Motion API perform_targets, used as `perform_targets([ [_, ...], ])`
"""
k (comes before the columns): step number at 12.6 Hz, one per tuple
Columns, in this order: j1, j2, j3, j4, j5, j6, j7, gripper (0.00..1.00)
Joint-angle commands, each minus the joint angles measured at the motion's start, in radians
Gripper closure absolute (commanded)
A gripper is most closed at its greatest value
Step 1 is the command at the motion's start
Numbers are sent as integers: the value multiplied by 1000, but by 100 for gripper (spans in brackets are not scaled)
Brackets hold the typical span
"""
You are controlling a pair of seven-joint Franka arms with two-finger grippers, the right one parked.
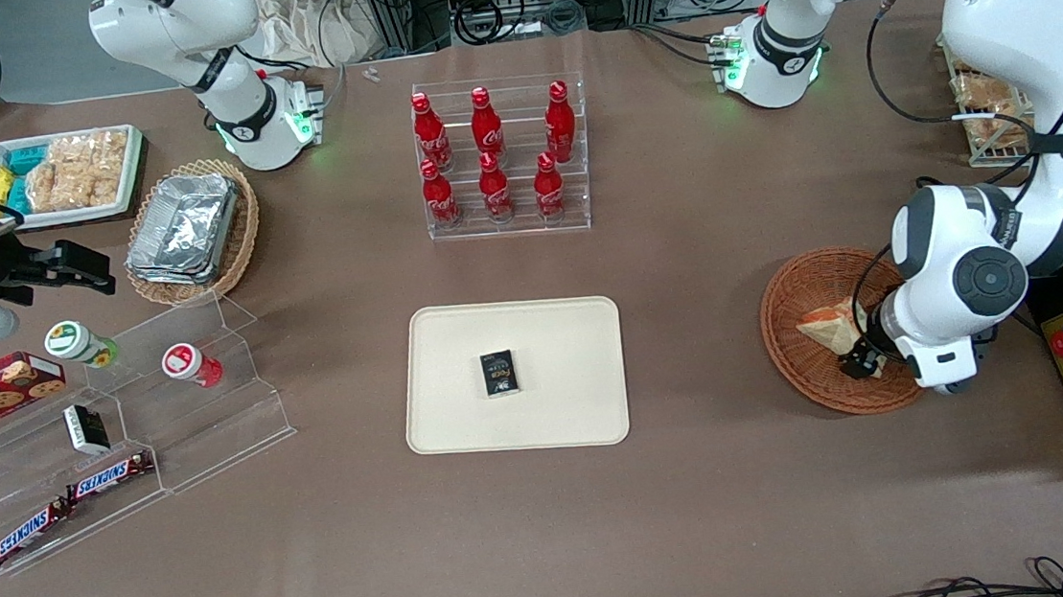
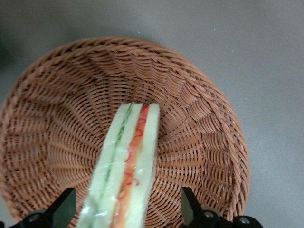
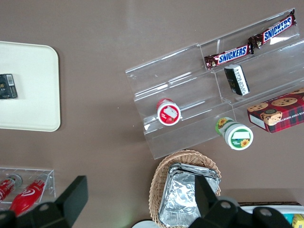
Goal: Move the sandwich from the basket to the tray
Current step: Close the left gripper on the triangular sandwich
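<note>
hand [image 2: 127, 211] spread wide, sandwich [image 2: 126, 166] between its fingers, in the basket [image 2: 199, 118]

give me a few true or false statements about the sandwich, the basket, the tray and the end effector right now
1. The sandwich is in the basket. True.
2. The tray holds nothing. False: a small dark packet lies on it.
3. The end effector is over the basket, fingers open on either side of the sandwich. True.
4. The sandwich lies flat on its broad side. False: it stands on edge, filling edge facing up.
5. The basket sits on the tray. False: it sits on the table, toward the working arm's end.
</note>
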Motion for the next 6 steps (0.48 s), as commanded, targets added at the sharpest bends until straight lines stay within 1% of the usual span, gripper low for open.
perform_targets([
  [1, -8, -5, -1, -19, 62, -25, -34, 0],
  [4, -3, 15, 0, -76, 66, -17, -40, 0],
  [6, -5, 36, 0, -55, 65, -10, -50, 0],
])
